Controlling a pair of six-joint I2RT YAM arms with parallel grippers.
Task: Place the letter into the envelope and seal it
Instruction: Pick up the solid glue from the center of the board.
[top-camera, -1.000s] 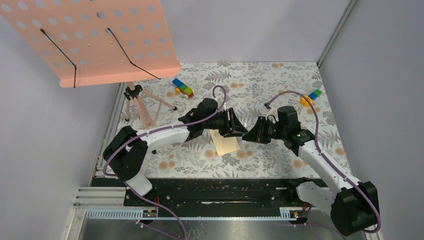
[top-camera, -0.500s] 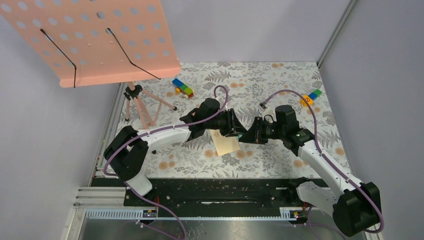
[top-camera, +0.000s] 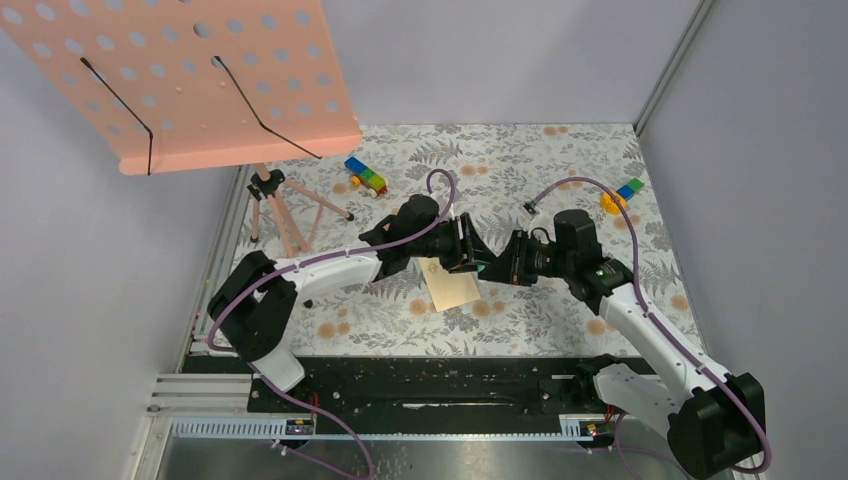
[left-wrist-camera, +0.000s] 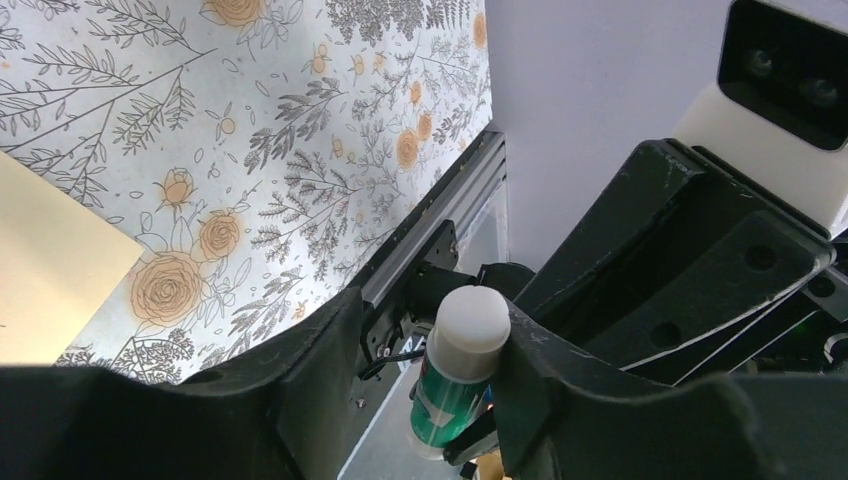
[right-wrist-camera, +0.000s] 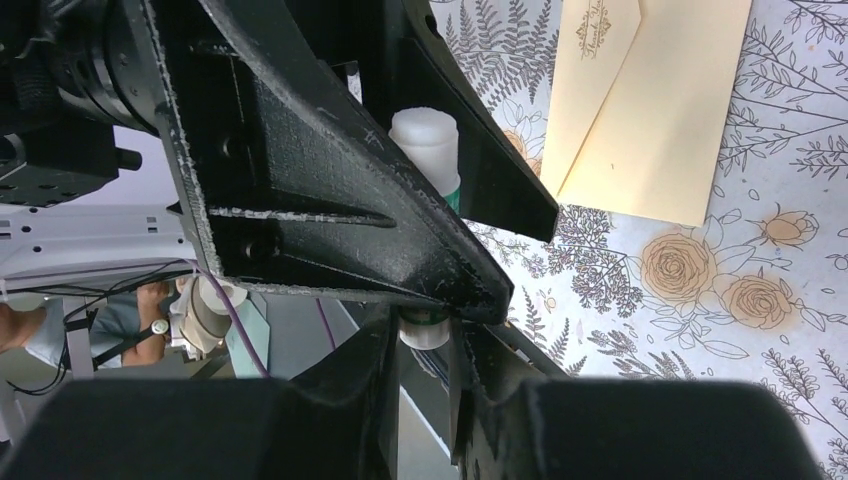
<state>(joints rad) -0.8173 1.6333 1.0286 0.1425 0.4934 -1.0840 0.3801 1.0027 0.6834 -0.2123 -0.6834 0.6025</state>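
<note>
While the envelope (top-camera: 452, 287) lies flat, the right tool (right-wrist-camera: 424, 345) grips a glue stick (left-wrist-camera: 455, 385), the left tool's (left-wrist-camera: 432, 320) hold unclear.

Left gripper (top-camera: 478, 262) overhangs envelope (top-camera: 453, 290) (stand (top-camera: 200, 80) far-left).

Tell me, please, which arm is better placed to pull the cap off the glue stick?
Left, probably: the left gripper straddles the white cap, while the right gripper is shut on the glue stick lower down, steadying it.
</note>
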